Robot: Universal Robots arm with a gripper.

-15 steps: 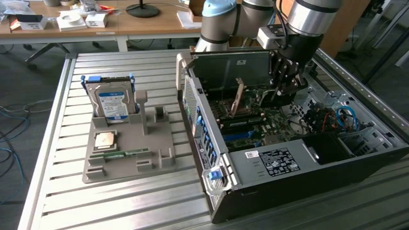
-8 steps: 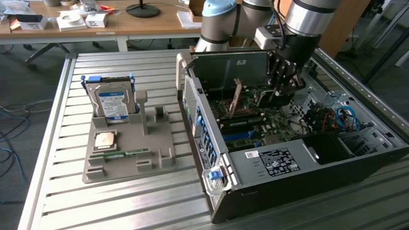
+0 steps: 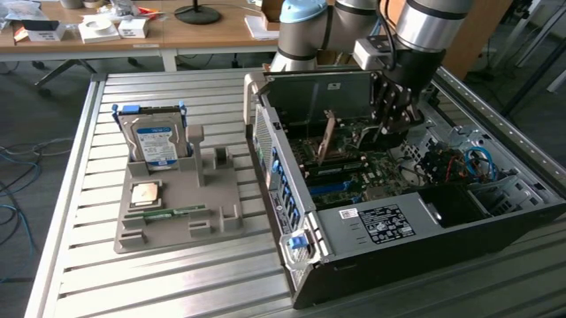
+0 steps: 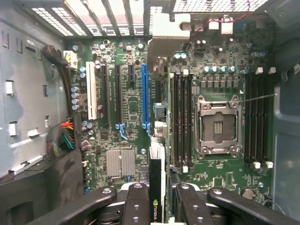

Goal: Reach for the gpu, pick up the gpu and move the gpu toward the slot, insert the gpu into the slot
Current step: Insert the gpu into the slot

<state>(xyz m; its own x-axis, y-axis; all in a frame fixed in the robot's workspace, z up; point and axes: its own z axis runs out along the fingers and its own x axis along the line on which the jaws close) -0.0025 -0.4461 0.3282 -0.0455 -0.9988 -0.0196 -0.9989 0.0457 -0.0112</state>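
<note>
My gripper (image 4: 157, 206) is shut on the gpu (image 4: 156, 165), a thin dark card seen edge-on that runs away from the fingers (image 4: 136, 201) to its pale silver end bracket (image 4: 168, 32). The card hangs over the green motherboard (image 4: 129, 70), between the blue connector strip (image 4: 145, 96) and the memory slots (image 4: 180, 117). A long black slot (image 4: 118, 93) lies just beyond the blue strip; the board right under the card is hidden, so I cannot tell if its lower edge touches. In the exterior view, the gripper (image 3: 392, 126) reaches down into the open computer case (image 3: 415, 218).
The silver CPU socket (image 4: 218, 125) sits beside the memory slots. A cable bundle (image 4: 63, 136) and the case wall crowd one side. On the slatted table, a grey fixture (image 3: 177, 205) carries a blue-labelled hard drive (image 3: 158, 142), a processor chip (image 3: 146, 193) and a green memory stick (image 3: 168, 212).
</note>
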